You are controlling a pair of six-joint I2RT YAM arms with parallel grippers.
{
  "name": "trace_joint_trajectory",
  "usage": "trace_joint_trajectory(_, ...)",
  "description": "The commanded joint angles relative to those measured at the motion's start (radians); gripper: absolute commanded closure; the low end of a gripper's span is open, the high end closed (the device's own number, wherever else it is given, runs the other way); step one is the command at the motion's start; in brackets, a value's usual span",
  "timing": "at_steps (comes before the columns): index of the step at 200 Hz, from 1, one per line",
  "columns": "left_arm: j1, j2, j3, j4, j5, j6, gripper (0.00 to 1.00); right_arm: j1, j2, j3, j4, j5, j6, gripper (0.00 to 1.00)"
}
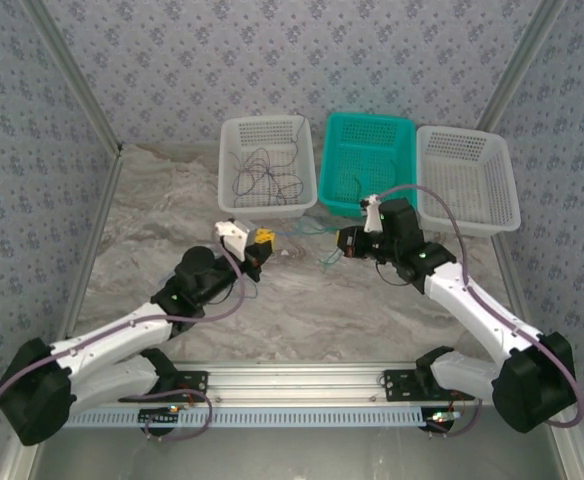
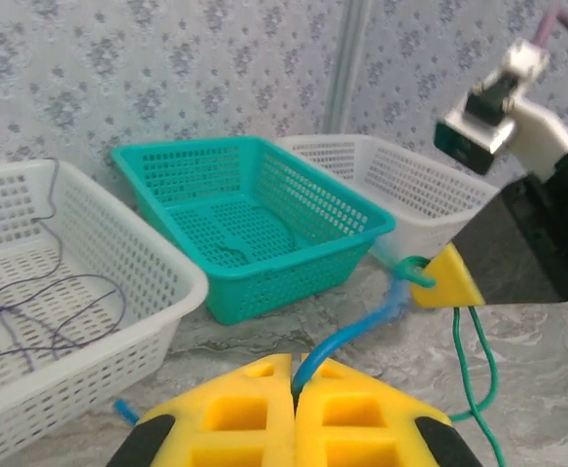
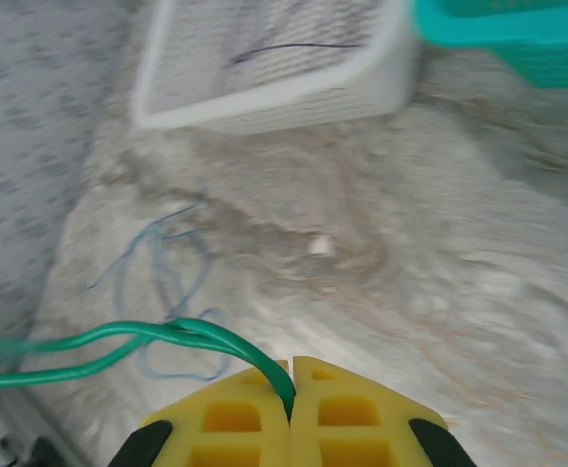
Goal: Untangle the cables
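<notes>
We note thin dark purple wires (image 2: 31, 311) in the left white perforated plastic basket (image 2: 99, 360) beside a teal plastic basket (image 2: 294, 282); left hand (image 2: 294, 389) clenched on a thin blue wire (image 2: 352, 336), right hand (image 3: 291, 375) on a green wire (image 3: 221, 339), both strung left-to-right between them above the marbled surface (image 1: 302, 300).

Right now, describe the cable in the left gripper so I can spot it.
Look just in front of the teal basket. The blue cable runs from the shut left gripper toward the right gripper. Its neighbour, the green cable, hangs down instead.
</notes>
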Motion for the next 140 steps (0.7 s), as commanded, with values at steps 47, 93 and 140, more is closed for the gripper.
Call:
trace_joint_trajectory(47,0.096,-0.209,-0.015,-0.138,-0.13,-0.074,1.0,-0.201,0.069,-0.151,-0.06,0.119,0.078,1.0)
trace_joint_trajectory(93,0.096,-0.24,0.004,-0.495,-0.221,-0.059,1.0,-0.218,-0.006,-0.133,-0.067,0.09,0.091,1.0)
trace_joint_trajectory(140,0.096,-0.198,0.013,-0.825,-0.302,-0.201,0.74,-0.209,-0.11,-0.085,0.022,0.139,0.096,1.0)
